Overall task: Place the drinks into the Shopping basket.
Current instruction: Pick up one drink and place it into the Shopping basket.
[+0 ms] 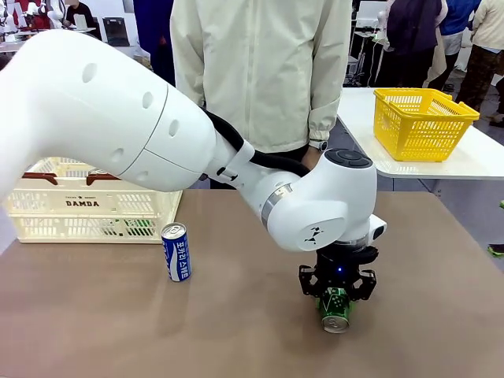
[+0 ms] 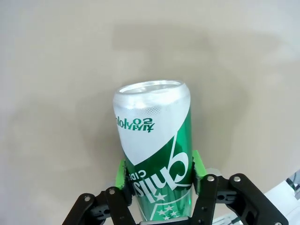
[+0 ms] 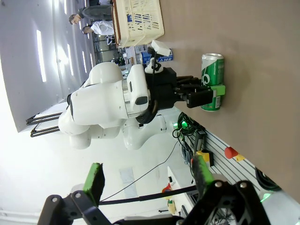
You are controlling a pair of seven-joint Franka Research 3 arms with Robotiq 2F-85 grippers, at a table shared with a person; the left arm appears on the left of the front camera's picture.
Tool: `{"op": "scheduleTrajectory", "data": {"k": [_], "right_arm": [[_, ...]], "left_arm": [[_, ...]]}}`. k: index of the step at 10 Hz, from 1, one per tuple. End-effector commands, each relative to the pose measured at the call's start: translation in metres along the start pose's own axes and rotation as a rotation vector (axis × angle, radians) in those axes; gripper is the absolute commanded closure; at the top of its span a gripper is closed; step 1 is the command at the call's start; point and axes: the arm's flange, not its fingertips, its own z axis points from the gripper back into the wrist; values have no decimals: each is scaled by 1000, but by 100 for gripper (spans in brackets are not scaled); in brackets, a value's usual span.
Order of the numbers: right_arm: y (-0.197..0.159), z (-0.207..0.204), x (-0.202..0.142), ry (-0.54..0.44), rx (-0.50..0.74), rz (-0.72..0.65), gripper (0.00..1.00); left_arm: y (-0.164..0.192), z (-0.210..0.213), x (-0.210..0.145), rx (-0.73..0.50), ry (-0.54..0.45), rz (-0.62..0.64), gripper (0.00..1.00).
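A green drink can (image 1: 335,309) lies on its side on the brown table (image 1: 236,331), right of centre, its silver top toward the front edge. My left gripper (image 1: 336,298) reaches down over it from above. In the left wrist view the green pads (image 2: 198,165) press against both sides of the green can (image 2: 154,140), so the left gripper (image 2: 159,169) is shut on it. The blue-and-white can (image 1: 176,252) stands upright at the left. Behind it sits the cream Shopping basket (image 1: 87,211) marked DAMDA. My right gripper (image 3: 147,180) is open, nothing between its fingers, off to the side.
A person in a pale jacket (image 1: 260,71) stands at the table's far edge, behind my left arm. A yellow basket (image 1: 422,120) sits on a separate white table at the back right. Bare tabletop lies between the two cans.
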Motion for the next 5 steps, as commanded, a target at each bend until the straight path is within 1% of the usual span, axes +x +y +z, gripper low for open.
{"op": "scheduleTrajectory", "data": {"k": [1,3,5], "right_arm": [[4,2,-1,7,-2,-16,0],[4,2,-1,7,-2,-16,0],[4,2,-1,7,-2,-16,0]], "left_arm": [[1,-1,2,24,-5,-2,100],[2,-1,2,19,0,2,100],[4,9,2,-3,-4,0,100]]}}
